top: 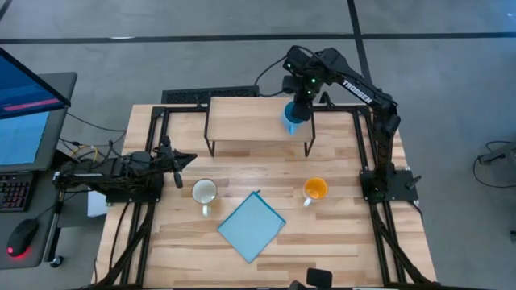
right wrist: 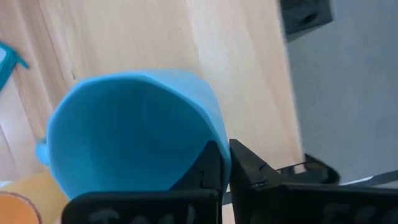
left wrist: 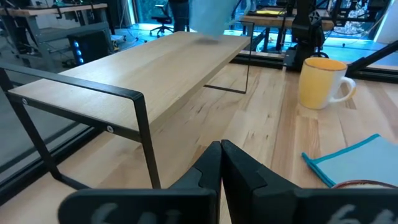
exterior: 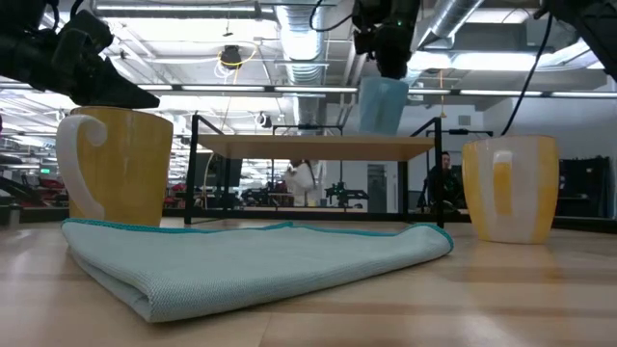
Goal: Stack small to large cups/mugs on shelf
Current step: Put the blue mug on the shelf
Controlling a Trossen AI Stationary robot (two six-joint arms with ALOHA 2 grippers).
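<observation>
My right gripper (top: 300, 109) is shut on the light blue mug (top: 291, 120) over the right end of the shelf (top: 256, 118), a small wood-topped riser on thin black legs. In the low view the mug (exterior: 381, 106) leans a little just above the shelf top (exterior: 318, 146); whether its base touches, I cannot tell. The cream mug (top: 204, 192) and the orange mug (top: 315, 189) stand upright on the table in front of the shelf. My left gripper (left wrist: 221, 163) waits shut at the table's left side, holding nothing. My right gripper pinches the blue mug's wall at its rim (right wrist: 211, 134), one finger (right wrist: 208, 168) inside the mug and the other (right wrist: 249, 171) outside. The fingers come from above, pointing steeply down. The mug hangs below them, mouth up and slightly tilted.
A flat light-blue cloth (top: 251, 226) lies on the table between the two standing mugs, toward the near edge. The shelf top left of the blue mug is bare wood. Black frame rails (top: 367, 153) run along the table's sides.
</observation>
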